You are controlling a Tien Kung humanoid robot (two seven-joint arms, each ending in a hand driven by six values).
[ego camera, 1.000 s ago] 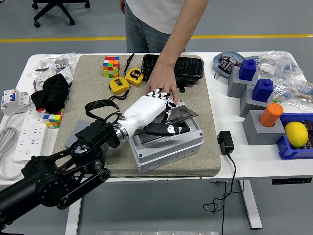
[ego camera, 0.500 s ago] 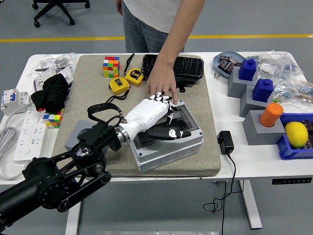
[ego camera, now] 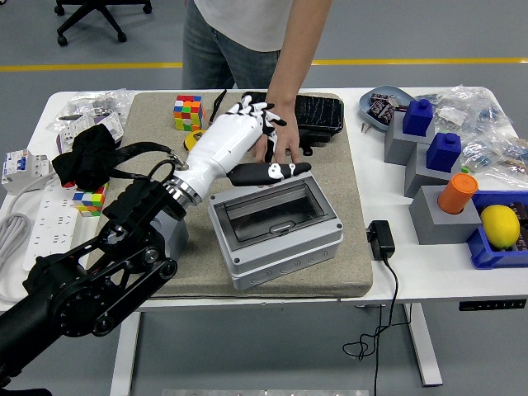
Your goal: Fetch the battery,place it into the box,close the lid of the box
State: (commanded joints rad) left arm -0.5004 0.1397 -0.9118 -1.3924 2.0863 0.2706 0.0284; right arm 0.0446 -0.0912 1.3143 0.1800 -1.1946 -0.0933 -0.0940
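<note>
The grey plastic box (ego camera: pixel 276 233) with its clear hinged lid (ego camera: pixel 272 210) is seen shut, just below the white left hand (ego camera: pixel 247 140), whose fingers are spread and empty. The battery cannot be made out; the task appears nearly complete.

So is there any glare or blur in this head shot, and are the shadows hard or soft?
Head view: lighting even and soft; faint reflection on the box's clear lid; no noticeable blur on the left hand; the table bows slightly from lens distortion.
</note>
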